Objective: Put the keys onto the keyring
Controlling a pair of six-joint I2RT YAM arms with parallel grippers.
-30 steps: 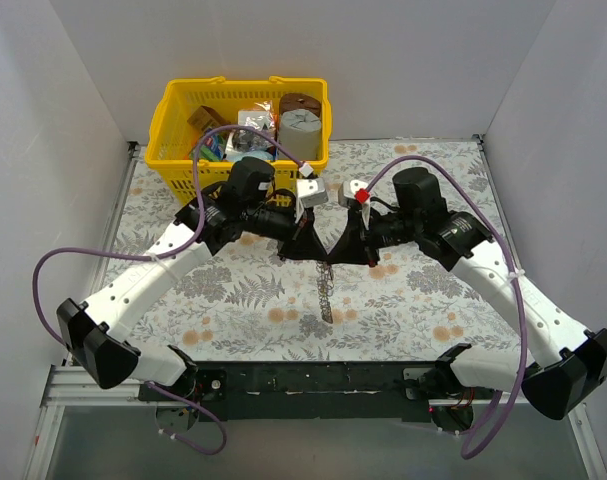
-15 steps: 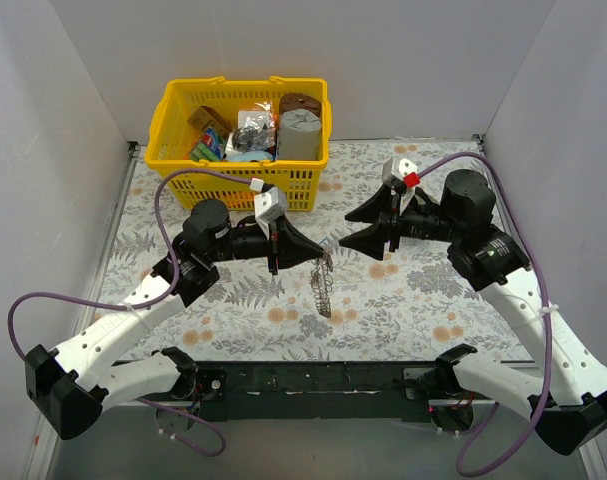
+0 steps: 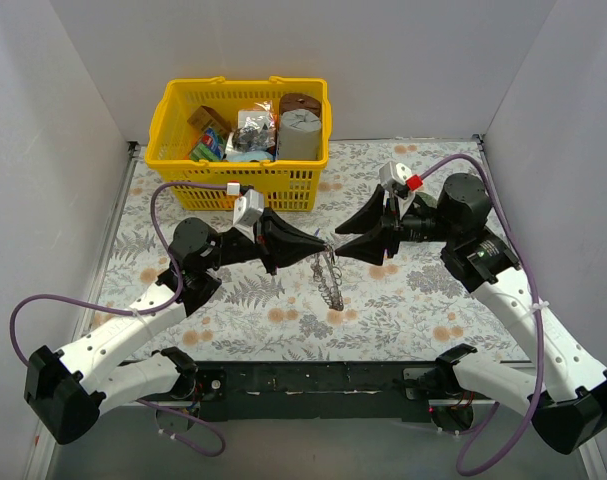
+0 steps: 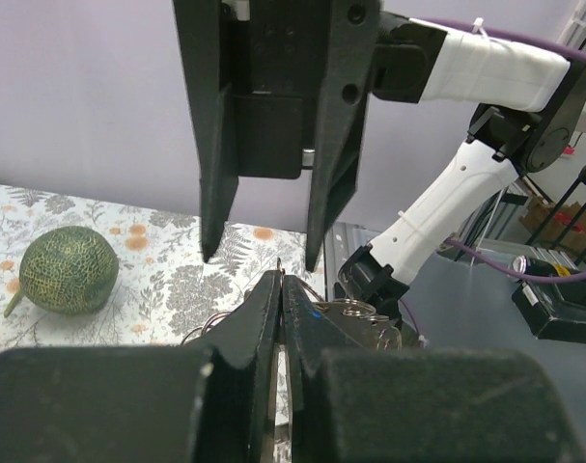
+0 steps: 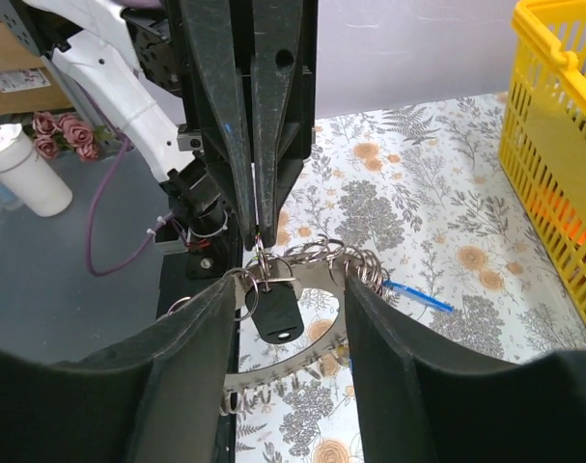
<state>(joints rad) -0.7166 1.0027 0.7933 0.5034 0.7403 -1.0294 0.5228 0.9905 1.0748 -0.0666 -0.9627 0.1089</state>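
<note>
Over floral tablecloth [image 3: 403,300], left claw [image 3: 321,250] pinches the keyring [image 3: 330,282] aloft; right claw [image 3: 343,238] gapes, holding nothing.

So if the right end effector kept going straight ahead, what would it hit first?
Likely the black tag dangling just ahead of the right end effector, then the shut left end effector pinching its small ring. Depth is unclear.

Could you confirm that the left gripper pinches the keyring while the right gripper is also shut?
Not quite: the right gripper is open, its fingers either side of the keyring, as the right wrist view shows. The left gripper does pinch it.
</note>
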